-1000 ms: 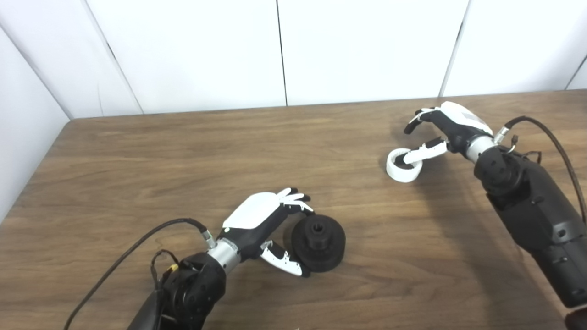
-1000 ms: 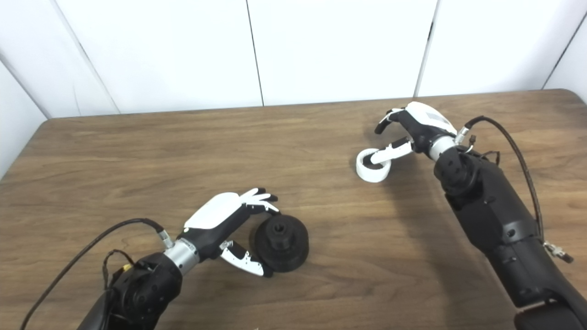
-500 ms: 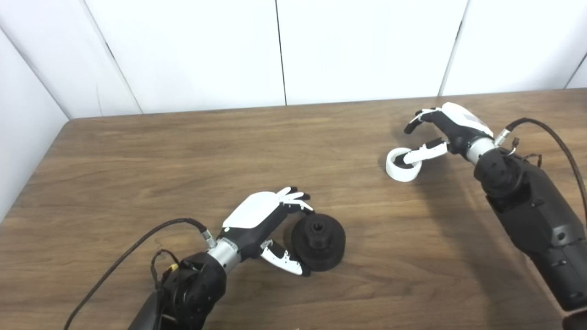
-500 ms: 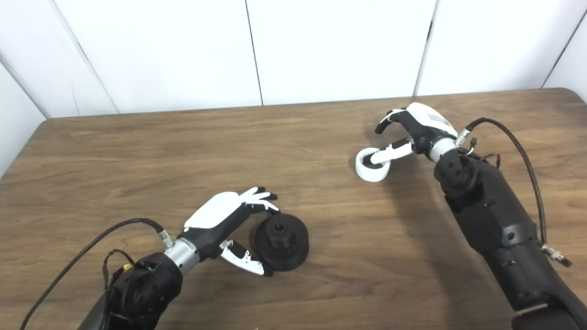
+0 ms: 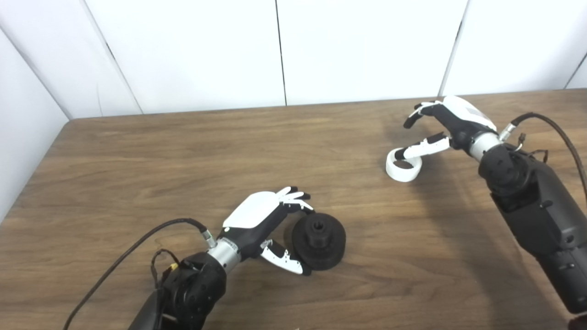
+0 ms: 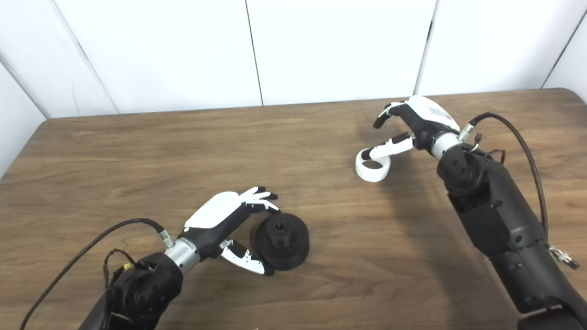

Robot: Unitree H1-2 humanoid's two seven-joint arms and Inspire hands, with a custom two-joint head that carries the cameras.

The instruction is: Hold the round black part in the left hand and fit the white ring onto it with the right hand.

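The round black part (image 5: 321, 245) lies flat on the wooden table (image 5: 183, 156), near the front middle, with its hub hole facing up. My left hand (image 5: 259, 220) is open and cupped against the part's left side: fingers at its upper left edge, thumb at its lower left edge. The white ring (image 5: 403, 177) lies on the table at the far right. My right hand (image 5: 451, 123) hovers just right of and above it, open, with the thumb (image 5: 424, 147) stretched over the ring's top and the fingers curled above. Neither hand holds anything.
White wall panels (image 5: 284, 50) stand behind the table's back edge. Cables loop from both wrists, and the right forearm (image 5: 532, 206) crosses the table's right side. About a hand's length of bare wood separates the ring from the black part.
My right hand has risen slightly and its thumb has lifted out of the ring, which stays on the table. The left hand and the black part have not moved.
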